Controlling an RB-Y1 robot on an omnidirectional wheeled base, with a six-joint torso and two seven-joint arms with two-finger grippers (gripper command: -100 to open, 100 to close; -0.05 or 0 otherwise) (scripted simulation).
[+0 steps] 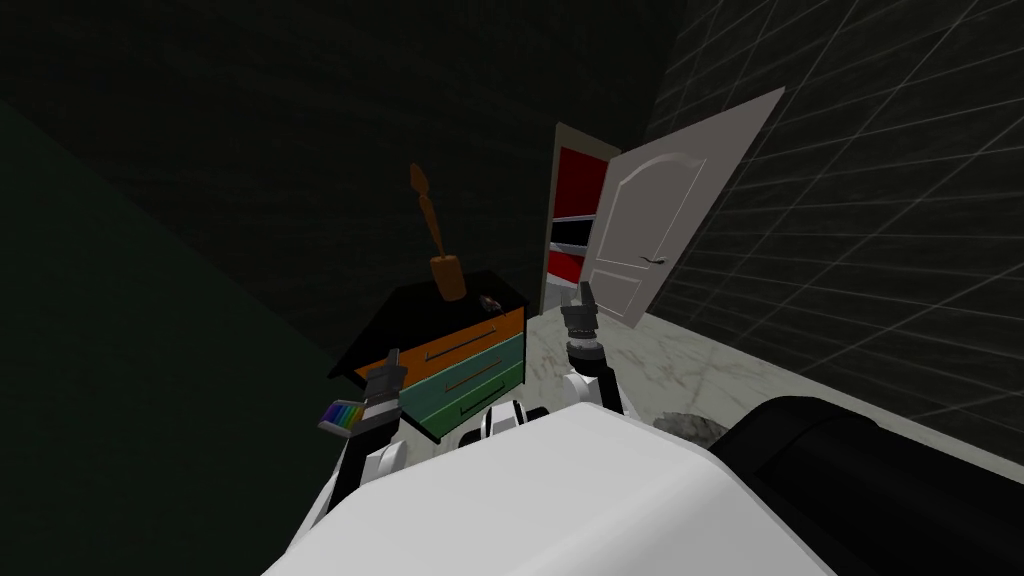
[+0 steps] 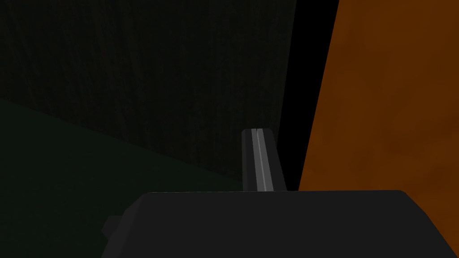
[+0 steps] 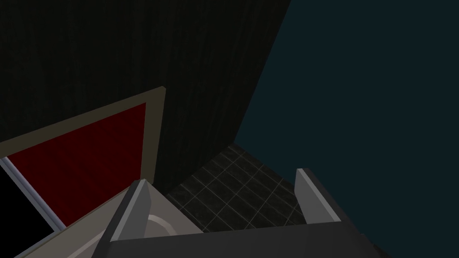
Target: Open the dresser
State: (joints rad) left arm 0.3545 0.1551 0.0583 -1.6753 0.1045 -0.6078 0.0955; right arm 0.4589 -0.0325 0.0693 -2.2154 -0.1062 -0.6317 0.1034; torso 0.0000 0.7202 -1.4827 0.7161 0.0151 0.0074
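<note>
In the head view, the dresser [image 1: 470,385] is seen just ahead and to the left, with every drawer apparently closed. A brown ornament [image 1: 447,275] is carried on its black top. The left gripper [image 1: 388,358] is held at the left end of the orange drawer [image 1: 480,338], beside the handle [image 1: 462,347] and not on it. The right gripper [image 1: 583,292] is raised off the dresser's right corner, toward the white door [image 1: 650,225]. The handle's place is given by this view alone.

In the left wrist view, the fingers [image 2: 257,161] are seen pressed together with nothing held. The orange front [image 2: 381,112] lies just beside them, with a black strip between. That closeness and the joined fingers cannot be read from the head view.

In the right wrist view, the fingers [image 3: 134,210] are seen standing apart with nothing between them.

Several failures are judged likely. With the fingers joined, the handle cannot be taken, so they would have to be parted first. If the gripper were advanced from this end, the front could be struck or the left corner slipped past. If the dresser were jolted, the tall ornament could be toppled.
</note>
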